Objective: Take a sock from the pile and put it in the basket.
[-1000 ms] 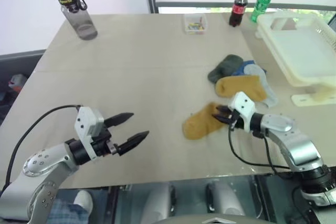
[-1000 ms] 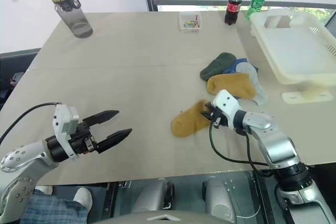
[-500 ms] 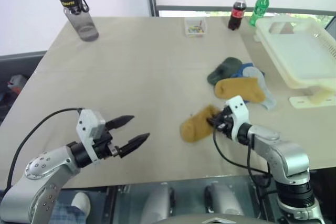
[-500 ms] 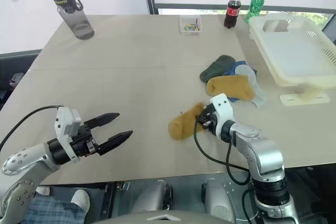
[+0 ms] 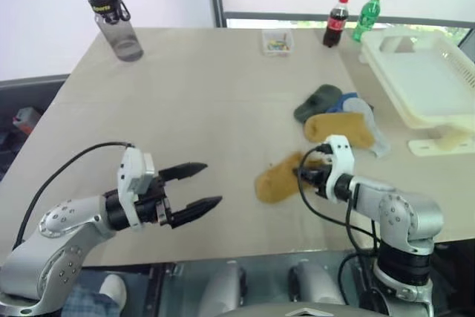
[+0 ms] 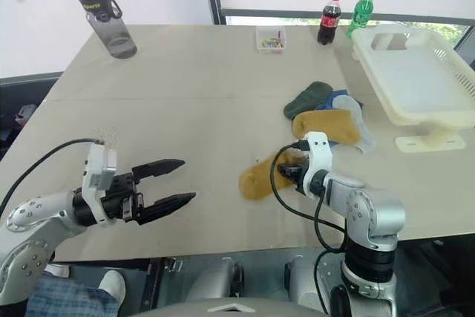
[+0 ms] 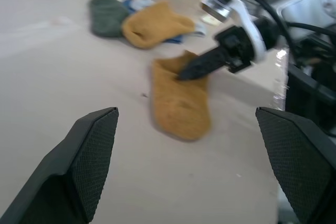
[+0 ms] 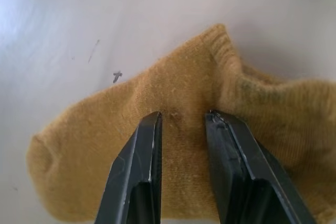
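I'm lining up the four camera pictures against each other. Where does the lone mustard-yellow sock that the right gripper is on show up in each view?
Left eye view: lone mustard-yellow sock lies right of centre, at the right gripper.
Right eye view: below centre.
Left wrist view: centre, black fingertips pressing its cuff end.
Right wrist view: across the lower frame, both fingers on it.
Shared landmark: the second mustard sock in the pile.

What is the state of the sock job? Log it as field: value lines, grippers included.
right gripper: partly open, resting on the mustard sock
mustard sock: flat on the table, apart from the pile
left gripper: open, holding nothing
basket: no sock inside, beyond the pile on the robot's right
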Robot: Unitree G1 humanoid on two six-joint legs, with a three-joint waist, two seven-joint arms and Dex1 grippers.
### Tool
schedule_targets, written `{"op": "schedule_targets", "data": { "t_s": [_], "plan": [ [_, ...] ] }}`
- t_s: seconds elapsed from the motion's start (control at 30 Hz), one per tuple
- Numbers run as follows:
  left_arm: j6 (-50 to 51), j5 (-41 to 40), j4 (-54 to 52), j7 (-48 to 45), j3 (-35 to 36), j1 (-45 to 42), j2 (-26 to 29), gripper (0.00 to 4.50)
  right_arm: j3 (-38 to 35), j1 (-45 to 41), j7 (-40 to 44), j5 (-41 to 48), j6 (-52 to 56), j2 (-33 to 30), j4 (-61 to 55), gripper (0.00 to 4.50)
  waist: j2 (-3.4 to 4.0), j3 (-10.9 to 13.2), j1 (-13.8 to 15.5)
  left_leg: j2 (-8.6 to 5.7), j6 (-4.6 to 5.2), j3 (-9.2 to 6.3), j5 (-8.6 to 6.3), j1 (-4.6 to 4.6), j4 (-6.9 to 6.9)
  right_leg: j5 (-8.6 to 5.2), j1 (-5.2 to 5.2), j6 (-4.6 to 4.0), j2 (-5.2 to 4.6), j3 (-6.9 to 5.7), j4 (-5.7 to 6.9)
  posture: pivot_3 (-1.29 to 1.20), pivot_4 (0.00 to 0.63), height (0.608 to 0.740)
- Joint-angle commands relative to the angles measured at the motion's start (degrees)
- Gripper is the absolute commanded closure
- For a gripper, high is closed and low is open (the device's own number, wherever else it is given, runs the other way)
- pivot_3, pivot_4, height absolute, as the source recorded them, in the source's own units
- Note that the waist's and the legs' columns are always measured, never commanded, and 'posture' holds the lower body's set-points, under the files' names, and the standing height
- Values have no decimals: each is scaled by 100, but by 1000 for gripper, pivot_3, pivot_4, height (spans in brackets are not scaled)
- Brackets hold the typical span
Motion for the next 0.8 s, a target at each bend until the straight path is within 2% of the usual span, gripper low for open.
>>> {"op": "schedule_targets", "data": {
  "t_s": [0.03, 0.1, 0.17, 0.3, 0.4, 0.53, 0.8],
  "plan": [
    [-37, -30, 89, -272, -36, -127, 163, 0, 581, 456, 1241, -117, -2008, -1242, -106, 3151, 10, 20, 19, -5, 3, 1, -1, -4, 2, 0, 2, 2, 0, -5, -6, 0, 150, 740],
    [-45, 21, 187, -358, -94, -229, 220, 0, 938, 618, 1857, -472, -3245, -2079, 33, 3151, 46, 49, 17, -9, 6, 14, -1, -9, 4, 1, -2, 4, 1, -8, -2, 0, 150, 740],
    [-47, 59, 257, -424, -140, -313, 261, 0, 1191, 625, 2193, -821, -4284, -2634, 315, 3151, 44, 51, 3, -8, 8, 17, -1, -10, 3, 0, -7, 7, 6, -8, -1, 0, 150, 740],
    [-54, 104, 319, -492, -196, -435, 289, 0, 1303, 268, 2732, -919, -5596, -2949, 884, 3151, 25, 68, -62, 17, 7, 21, -1, -9, 3, 0, -13, 7, 39, 1, 7, 0, 150, 740],
    [-48, 114, 320, -518, -197, -457, 295, 0, 1378, -16, 3116, -1024, -6121, -3131, 1236, 3151, 23, 82, -50, 24, 7, 25, 0, -8, 5, 0, -16, 6, 45, 7, 15, 0, 150, 740],
    [-73, 150, 321, -572, -214, -427, 291, 0, 1649, -674, 3495, -1405, -6822, -3283, 2265, 3151, 3, 96, -16, 22, 6, 25, 0, -9, 10, 0, -14, 6, 37, 6, 11, 0, 150, 740],
    [-117, 227, 338, -622, -249, -485, 262, 0, 2225, -1632, 4456, -1694, -6687, -3304, 3973, 3151, 4, 104, 32, 22, 5, 26, 0, -14, 10, 0, -17, 5, 31, 6, 8, 0, 150, 740]
  ]
}}
